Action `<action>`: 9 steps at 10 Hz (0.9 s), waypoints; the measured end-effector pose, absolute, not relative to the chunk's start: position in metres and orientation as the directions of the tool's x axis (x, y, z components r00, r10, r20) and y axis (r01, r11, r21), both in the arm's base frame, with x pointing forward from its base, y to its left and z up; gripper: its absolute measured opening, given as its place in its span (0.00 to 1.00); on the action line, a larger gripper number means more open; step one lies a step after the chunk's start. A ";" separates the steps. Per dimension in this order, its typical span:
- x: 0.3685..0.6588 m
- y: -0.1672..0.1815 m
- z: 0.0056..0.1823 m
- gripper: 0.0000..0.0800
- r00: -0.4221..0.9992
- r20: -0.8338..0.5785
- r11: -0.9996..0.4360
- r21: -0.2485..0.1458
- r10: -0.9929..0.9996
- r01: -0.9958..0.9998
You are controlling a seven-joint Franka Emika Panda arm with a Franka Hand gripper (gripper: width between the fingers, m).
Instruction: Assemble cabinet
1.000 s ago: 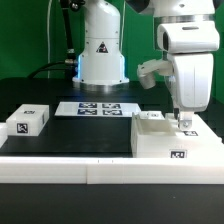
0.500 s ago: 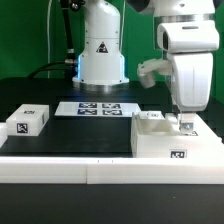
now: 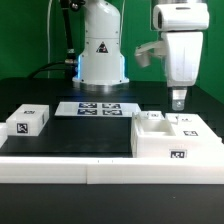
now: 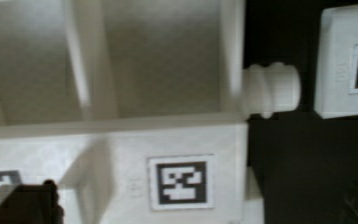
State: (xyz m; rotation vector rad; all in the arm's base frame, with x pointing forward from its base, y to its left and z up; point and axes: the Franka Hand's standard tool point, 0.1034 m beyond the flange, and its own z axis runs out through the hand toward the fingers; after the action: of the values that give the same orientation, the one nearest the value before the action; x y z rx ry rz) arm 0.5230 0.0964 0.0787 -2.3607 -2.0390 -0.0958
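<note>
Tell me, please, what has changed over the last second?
The gripper lifted off the top of the cabinet, drifting slightly toward the exterior view's left, and now hangs above it with nothing visibly held. The cabinet, the small white block and the marker board stayed put.

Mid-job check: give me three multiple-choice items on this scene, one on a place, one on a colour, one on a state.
1. The small block lies: A) at the exterior view's left of the marker board; B) on the cabinet; C) in the hand.
2. The cabinet is: A) black; B) white; C) green.
3. The hand: A) grips the small block; B) presses on the marker board; C) hangs above the cabinet, apart from it.
Answers: 1A, it sits beyond the marker board's left end; 2B, its walls show white; 3C, a gap shows beneath it.
</note>
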 end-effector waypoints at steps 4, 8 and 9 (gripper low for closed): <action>0.521 0.096 0.077 1.00 0.146 0.061 -0.148 0.025 0.987 0.989; 0.459 0.093 0.062 1.00 0.137 0.063 -0.139 0.029 0.988 0.990; 0.451 0.095 0.058 1.00 0.162 0.070 -0.165 0.031 0.984 0.986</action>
State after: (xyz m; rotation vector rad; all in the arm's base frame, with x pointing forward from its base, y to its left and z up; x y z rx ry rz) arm 0.4511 0.0947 0.0580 -2.3785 -2.0160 -0.1156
